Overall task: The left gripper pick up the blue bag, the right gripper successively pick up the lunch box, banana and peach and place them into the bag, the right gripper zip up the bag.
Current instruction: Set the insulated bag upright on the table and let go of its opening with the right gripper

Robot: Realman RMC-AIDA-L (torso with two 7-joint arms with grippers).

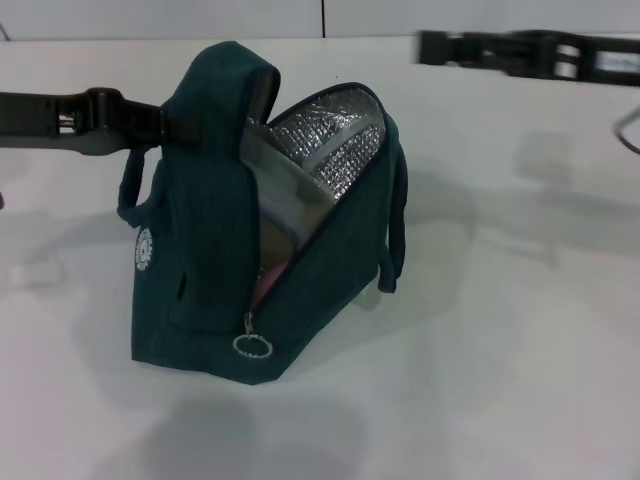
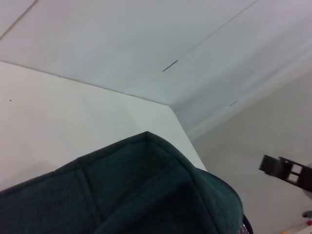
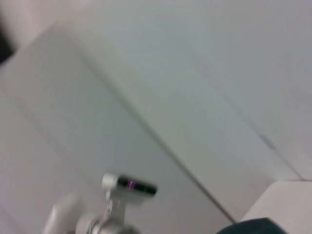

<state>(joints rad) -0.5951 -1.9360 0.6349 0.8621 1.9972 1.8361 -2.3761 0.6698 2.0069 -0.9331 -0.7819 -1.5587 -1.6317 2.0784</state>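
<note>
Upright, blue bag [image 1: 215, 250] unzipped, left gripper [image 1: 150, 125] fingers clamped on its top; right gripper empty.

Even bright light; soft shadows on table [image 1: 520, 330]; right wrist view blurred

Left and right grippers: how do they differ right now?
The left gripper is at the bag's top flap, touching it; the right gripper is up at the far right, apart from the bag and holding nothing. The left reaches in from the robot's left, the right from its right. Both are dark and roughly level.
</note>
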